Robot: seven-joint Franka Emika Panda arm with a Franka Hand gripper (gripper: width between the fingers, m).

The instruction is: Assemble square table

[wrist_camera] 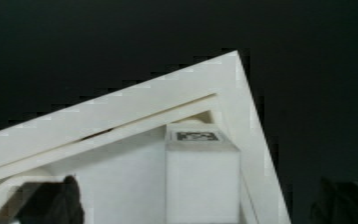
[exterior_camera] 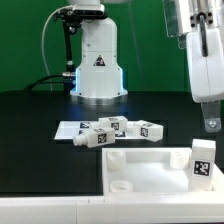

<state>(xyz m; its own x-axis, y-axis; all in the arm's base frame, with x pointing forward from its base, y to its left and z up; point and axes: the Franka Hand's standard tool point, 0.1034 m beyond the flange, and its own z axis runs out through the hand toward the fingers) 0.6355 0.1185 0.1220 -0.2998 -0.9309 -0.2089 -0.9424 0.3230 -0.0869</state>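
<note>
Now the gripper, its top cut off, hangs open and empty above a leg standing on the white slab.

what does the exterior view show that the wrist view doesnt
Only the exterior view: the robot base, the marker board and the loose legs lying by it on the black table. Only the wrist view: a close look at the ridges running into a corner of the square slab. Both: the square slab and the upright leg with its tag, standing at that corner.
</note>
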